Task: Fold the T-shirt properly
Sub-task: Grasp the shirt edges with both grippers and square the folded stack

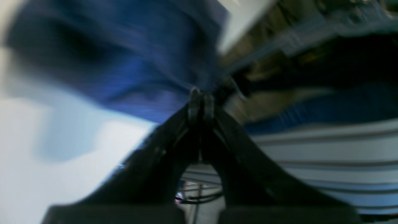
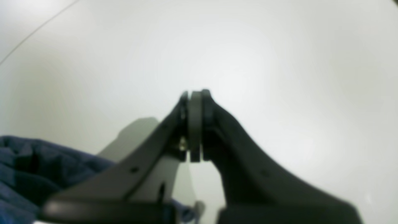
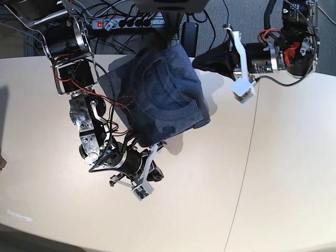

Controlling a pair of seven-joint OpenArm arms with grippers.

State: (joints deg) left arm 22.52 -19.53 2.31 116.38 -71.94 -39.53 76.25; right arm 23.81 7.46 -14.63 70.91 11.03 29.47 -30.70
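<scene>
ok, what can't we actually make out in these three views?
- Left wrist view: motion blur smears the T-shirt; whether the left gripper pinches cloth is unclear.
- Right wrist view: soft focus; the T-shirt is cut off by the left edge.
- Base view: the right gripper fingers are too small; collar and sleeves are lost in bunched folds.

No word, number or brand can be read in any view; the only mark is a faint pale line of print on the beige table top [image 3: 273,173] at seven o'clock in the base view, too small and blurred to make out; both wrist views carry no lettering.
</scene>
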